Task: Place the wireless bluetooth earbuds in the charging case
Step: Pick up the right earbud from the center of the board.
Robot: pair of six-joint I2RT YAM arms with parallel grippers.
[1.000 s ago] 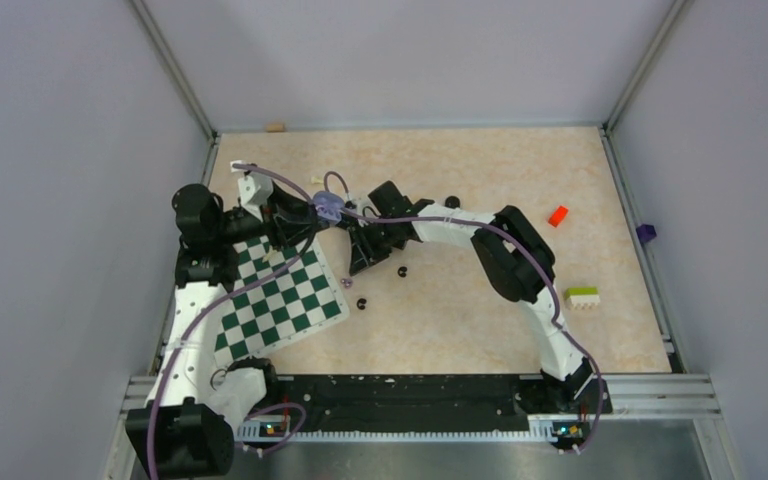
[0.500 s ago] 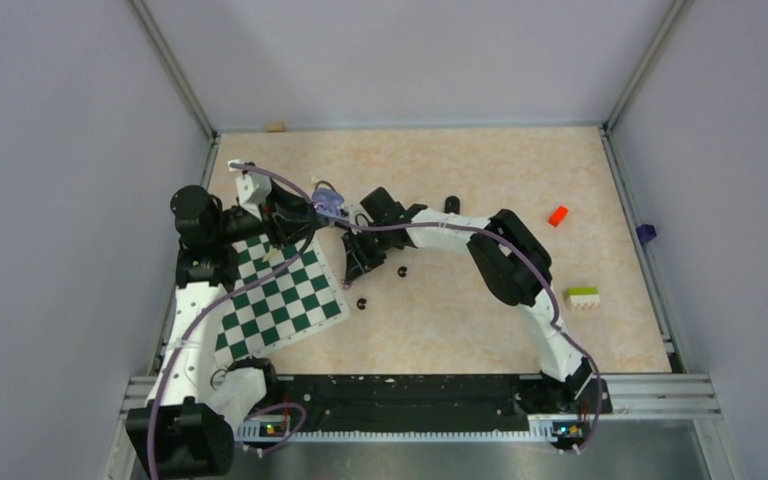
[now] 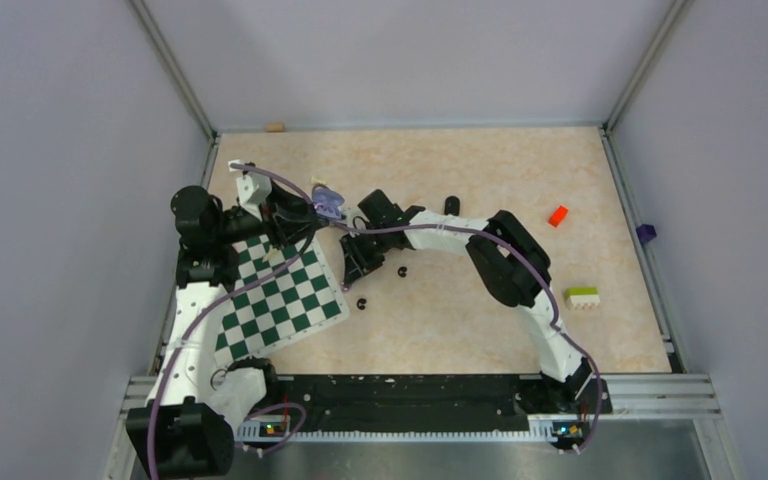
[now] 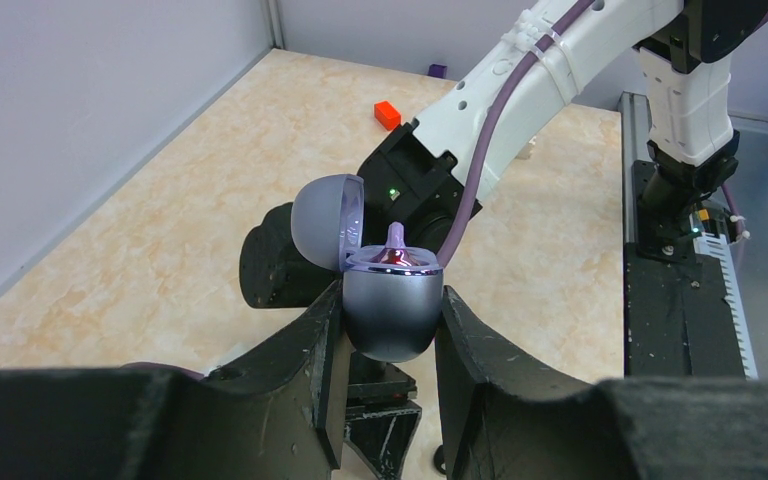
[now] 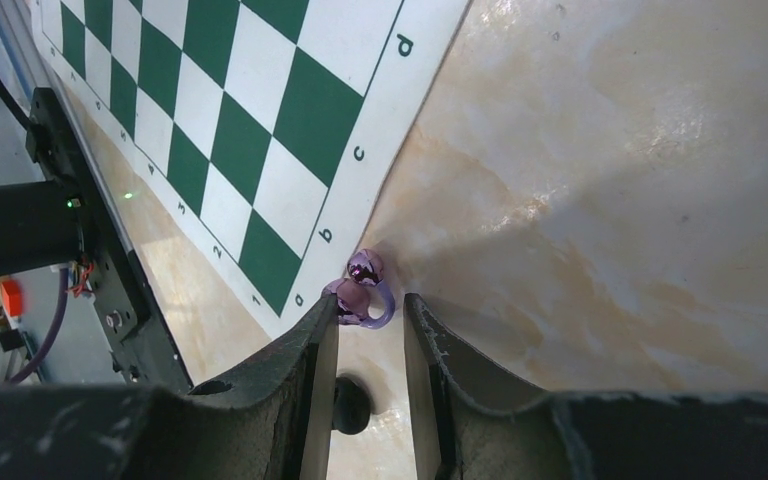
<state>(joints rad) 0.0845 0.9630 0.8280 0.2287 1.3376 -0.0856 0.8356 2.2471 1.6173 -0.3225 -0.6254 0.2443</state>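
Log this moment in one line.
left gripper: shut on grey-lilac egg-shaped charging case, lid open | right gripper: open, tips at pale purple earbud beside green-white chessboard

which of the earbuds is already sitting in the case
The pale purple earbud poking up from the open charging case held in the left claw. The other purple bud and the two black buds lie loose on the table.

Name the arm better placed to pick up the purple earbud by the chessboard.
Right: the right gripper, open, hangs at the purple earbud, while the left gripper is shut on the open charging case.
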